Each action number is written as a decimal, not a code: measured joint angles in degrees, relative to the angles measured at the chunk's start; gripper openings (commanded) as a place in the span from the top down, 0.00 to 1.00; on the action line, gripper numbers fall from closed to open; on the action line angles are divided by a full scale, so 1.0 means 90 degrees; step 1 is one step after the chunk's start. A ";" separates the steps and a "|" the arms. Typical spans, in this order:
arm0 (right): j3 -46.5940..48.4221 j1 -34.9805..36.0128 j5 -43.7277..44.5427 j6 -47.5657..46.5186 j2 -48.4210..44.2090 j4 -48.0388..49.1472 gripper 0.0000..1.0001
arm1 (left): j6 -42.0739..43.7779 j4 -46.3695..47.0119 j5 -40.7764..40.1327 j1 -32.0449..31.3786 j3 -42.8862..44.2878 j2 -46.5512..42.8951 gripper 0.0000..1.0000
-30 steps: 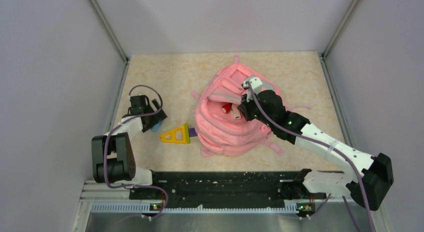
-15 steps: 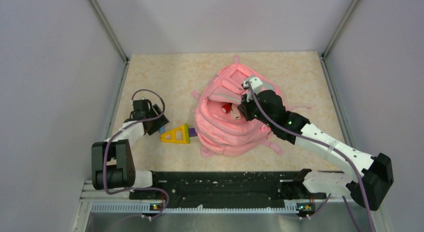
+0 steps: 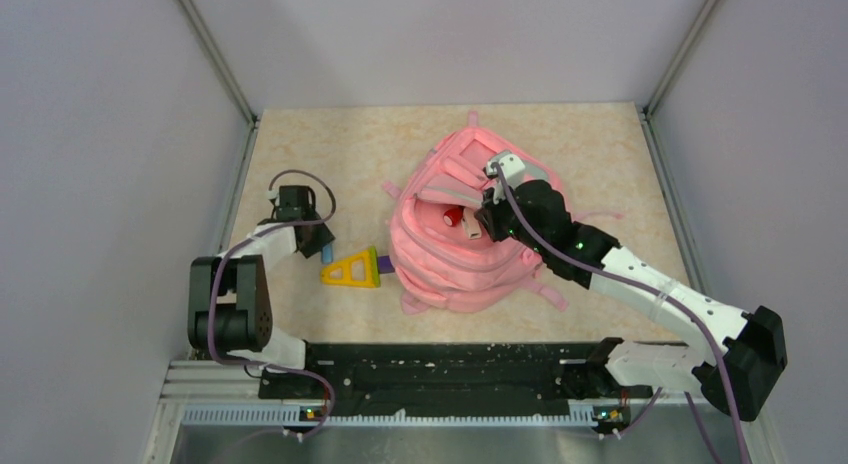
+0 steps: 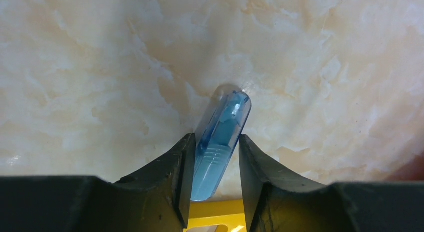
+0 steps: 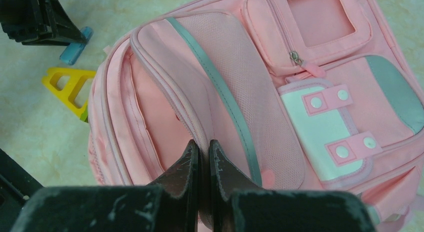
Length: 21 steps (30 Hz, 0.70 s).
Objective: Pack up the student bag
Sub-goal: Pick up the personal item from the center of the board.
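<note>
Between grey walls [image 3: 100, 134], beige table [image 3: 330, 144] bears student bag [image 3: 450, 269].

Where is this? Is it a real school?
Probably not: it looks like a robot test booth. Plain grey walls box in a small table, where a left arm closes on a blue tube and a right arm handles a pink backpack.

No word, brand, number or sign can be read in any view. The student bag [image 5: 260, 117] carries no legible label on its pockets or on its pale flap with the round snaps. The clear blue tube [image 4: 226, 119] between the left tool's fingers shows only moulded ridges and no print that can be made out. The yellow triangle [image 3: 350, 271] on the surface is too small to tell.
</note>
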 measured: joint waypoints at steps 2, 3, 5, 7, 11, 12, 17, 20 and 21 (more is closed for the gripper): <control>-0.0007 -0.0002 -0.0012 0.0000 0.0000 0.0002 1.00 | -0.0022 -0.0085 -0.0189 -0.0121 0.0143 0.0126 0.60; -0.0010 0.0000 -0.0015 0.0000 0.0000 0.0005 1.00 | -0.0034 -0.0138 -0.0279 -0.0192 0.0206 0.0185 0.60; -0.0010 0.0000 -0.0015 0.0000 -0.0002 0.0005 1.00 | -0.0036 -0.0194 -0.0454 -0.0328 0.0296 0.0265 0.59; -0.0015 0.0000 -0.0015 0.0000 -0.0007 0.0005 1.00 | -0.0034 -0.0270 -0.0605 -0.0435 0.0374 0.0328 0.58; -0.0085 0.0000 -0.0019 0.0000 -0.0090 0.0041 1.00 | -0.0027 -0.0510 -0.0879 -0.0629 0.0590 0.0483 0.61; -0.0087 -0.0002 -0.0019 0.0000 -0.0100 0.0041 1.00 | -0.0019 -0.0554 -0.0959 -0.0673 0.0629 0.0515 0.66; -0.0163 -0.0002 -0.0019 0.0000 -0.0238 0.0027 1.00 | 0.0049 -0.0648 -0.1059 -0.0777 0.0716 0.0580 0.89; -0.0199 0.0000 -0.0022 0.0000 -0.0308 -0.0005 1.00 | 0.0039 -0.0639 -0.1069 -0.0818 0.0714 0.0578 0.91; -0.0202 0.0000 -0.0022 0.0000 -0.0316 -0.0012 1.00 | 0.0039 -0.0631 -0.1081 -0.0838 0.0702 0.0563 0.91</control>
